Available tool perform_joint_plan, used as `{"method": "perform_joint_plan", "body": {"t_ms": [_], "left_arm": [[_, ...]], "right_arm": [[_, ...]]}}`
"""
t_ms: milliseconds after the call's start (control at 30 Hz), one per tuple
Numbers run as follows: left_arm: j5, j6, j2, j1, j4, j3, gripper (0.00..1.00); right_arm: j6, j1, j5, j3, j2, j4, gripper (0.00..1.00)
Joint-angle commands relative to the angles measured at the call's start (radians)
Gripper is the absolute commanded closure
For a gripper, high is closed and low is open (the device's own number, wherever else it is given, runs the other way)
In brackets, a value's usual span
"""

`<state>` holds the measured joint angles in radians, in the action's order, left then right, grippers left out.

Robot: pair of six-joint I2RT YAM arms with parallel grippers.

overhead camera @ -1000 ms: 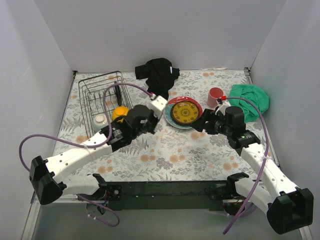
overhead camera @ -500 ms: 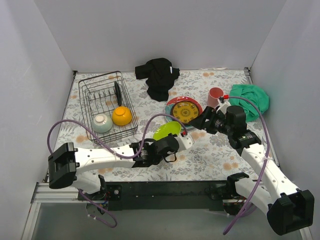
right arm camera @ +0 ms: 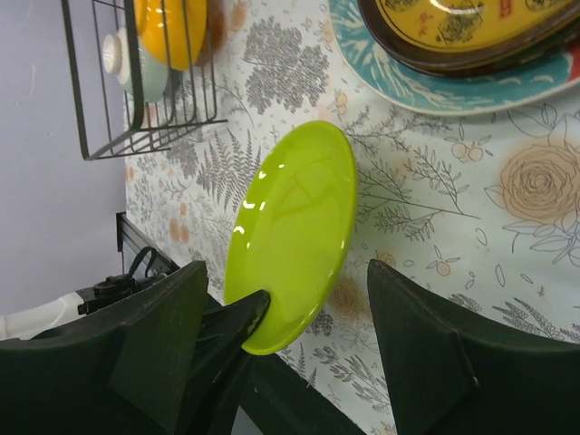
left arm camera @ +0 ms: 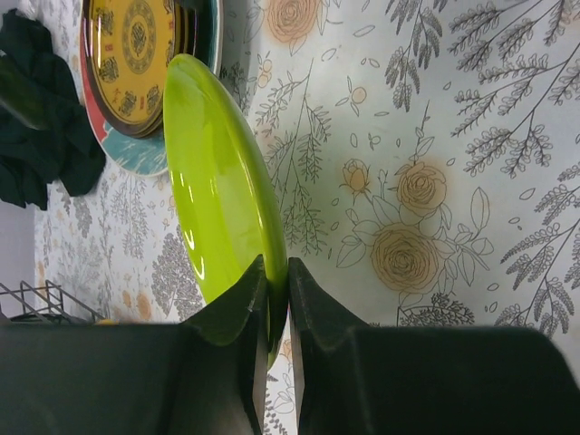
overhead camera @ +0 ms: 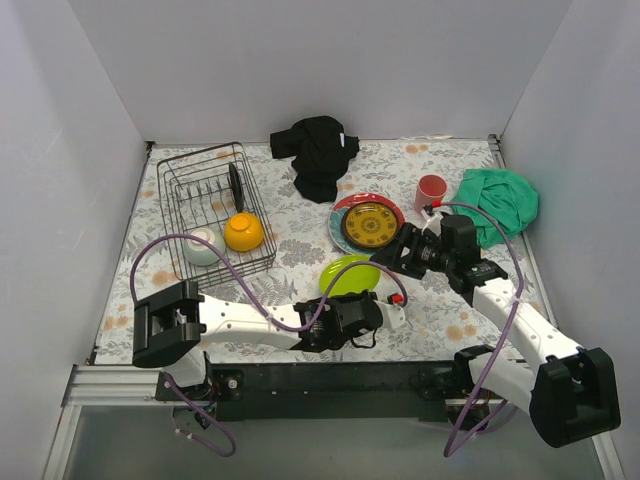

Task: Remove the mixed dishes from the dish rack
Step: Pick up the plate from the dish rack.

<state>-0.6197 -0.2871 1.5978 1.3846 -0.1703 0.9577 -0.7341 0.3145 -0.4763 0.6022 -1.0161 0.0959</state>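
My left gripper [overhead camera: 360, 293] is shut on the near rim of a lime-green plate [overhead camera: 348, 272] and holds it tilted above the table; the left wrist view shows the jaws [left arm camera: 276, 294] pinching the plate [left arm camera: 217, 199]. My right gripper [overhead camera: 393, 258] is open just right of the plate, apart from it; in the right wrist view [right arm camera: 285, 272] the plate [right arm camera: 294, 227] lies between its fingers. The black wire dish rack [overhead camera: 180, 190] holds an upright black plate [overhead camera: 236, 187], an orange bowl [overhead camera: 243, 232] and a white bowl [overhead camera: 202, 246]. No blue mug is in view.
A stack with a yellow plate [overhead camera: 368, 222] on top of red-rimmed and teal patterned plates sits right of centre. A pink-red cup [overhead camera: 431, 189] stands beside a green cloth [overhead camera: 497, 203]. A black cloth [overhead camera: 317, 152] lies at the back. White walls enclose the table.
My left arm swung from the rack to the near middle of the table, carrying the green plate. My right gripper barely moved.
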Motion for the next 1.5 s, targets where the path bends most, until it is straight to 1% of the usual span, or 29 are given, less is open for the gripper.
{"method": "perform_joint_plan", "body": {"t_ms": [0,200,267,300,333,400,433,500,533,567,600,633,667,700,767,833,867,900,933,1000,1033,1133,1167,1267,1333,1367,1400,1467], "left_arm": [[-0.066,0.046,-0.010,0.022,0.077,0.052,1.00],[-0.068,0.072,-0.002,0.033,0.104,0.052,1.00],[-0.064,0.072,0.004,0.039,0.114,0.058,1.00],[-0.058,0.072,0.007,0.042,0.117,0.058,1.00],[-0.058,0.074,0.010,0.044,0.120,0.059,1.00],[-0.061,0.081,0.017,0.048,0.135,0.058,1.00],[-0.067,0.082,0.017,0.048,0.140,0.058,1.00],[-0.074,0.086,0.024,0.048,0.155,0.052,1.00],[-0.080,0.089,0.025,0.047,0.161,0.049,1.00],[-0.081,0.091,0.027,0.047,0.164,0.047,1.00],[-0.083,0.089,0.025,0.047,0.164,0.043,0.96],[-0.084,0.088,0.027,0.048,0.193,0.039,0.92],[-0.081,0.086,0.025,0.047,0.198,0.039,0.87],[-0.078,0.083,0.019,0.047,0.198,0.036,0.80],[-0.077,0.075,0.008,0.048,0.209,0.030,0.75],[-0.074,0.063,-0.013,0.048,0.210,0.021,0.64],[-0.072,0.048,-0.022,0.047,0.210,0.018,0.56],[-0.068,0.040,-0.033,0.042,0.209,0.013,0.43],[-0.061,0.031,-0.053,0.039,0.204,0.007,0.34],[-0.046,-0.004,-0.073,0.024,0.198,0.001,0.24],[-0.041,-0.015,-0.082,0.021,0.189,0.000,0.17],[-0.031,-0.050,-0.117,0.005,0.176,0.003,0.08],[-0.028,-0.058,-0.140,0.002,0.143,0.004,0.03],[0.018,-0.119,-0.180,-0.028,0.088,0.010,0.02],[0.078,-0.193,-0.228,-0.074,0.036,0.015,0.02],[0.101,-0.216,-0.245,-0.093,0.023,0.018,0.02],[0.115,-0.239,-0.283,-0.137,0.012,0.015,0.02],[0.150,-0.316,-0.321,-0.183,-0.005,0.010,0.02]], "right_arm": [[0.015,-0.002,-0.039,-0.034,-0.045,-0.041,0.22],[0.021,0.000,-0.051,-0.073,-0.085,-0.082,0.25],[0.015,0.001,-0.067,-0.090,-0.088,-0.096,0.29],[0.006,0.001,-0.073,-0.096,-0.091,-0.129,0.32],[0.004,0.003,-0.077,-0.101,-0.095,-0.136,0.38],[0.002,0.001,-0.085,-0.102,-0.096,-0.146,0.46],[0.004,0.001,-0.093,-0.102,-0.096,-0.147,0.54],[0.001,0.001,-0.102,-0.101,-0.096,-0.153,0.62],[-0.001,0.003,-0.113,-0.102,-0.096,-0.157,0.72],[-0.001,0.003,-0.116,-0.096,-0.095,-0.156,0.78],[-0.001,0.003,-0.116,-0.093,-0.090,-0.156,0.83],[-0.001,0.001,-0.114,-0.090,-0.087,-0.156,0.92],[-0.001,0.003,-0.111,-0.084,-0.084,-0.154,0.96],[-0.001,0.003,-0.108,-0.081,-0.082,-0.156,0.99],[-0.001,0.003,-0.090,-0.075,-0.075,-0.157,0.99],[-0.001,0.001,-0.056,-0.073,-0.067,-0.156,0.99],[0.001,0.001,-0.044,-0.067,-0.061,-0.154,0.99],[0.001,-0.003,-0.035,-0.058,-0.056,-0.154,0.99],[0.002,-0.008,-0.024,-0.050,-0.058,-0.153,0.99],[0.013,-0.017,-0.018,-0.024,-0.061,-0.151,0.99],[0.015,-0.020,-0.009,-0.015,-0.064,-0.148,0.99],[0.022,-0.034,0.016,0.019,-0.084,-0.145,0.99],[0.024,-0.037,0.024,0.028,-0.093,-0.147,0.99],[0.033,-0.049,0.070,0.060,-0.105,-0.145,0.99],[0.044,-0.060,0.112,0.077,-0.110,-0.147,0.99],[0.050,-0.064,0.129,0.093,-0.121,-0.145,0.99],[0.055,-0.074,0.143,0.102,-0.127,-0.145,0.99],[0.064,-0.083,0.175,0.126,-0.156,-0.147,0.99]]}}
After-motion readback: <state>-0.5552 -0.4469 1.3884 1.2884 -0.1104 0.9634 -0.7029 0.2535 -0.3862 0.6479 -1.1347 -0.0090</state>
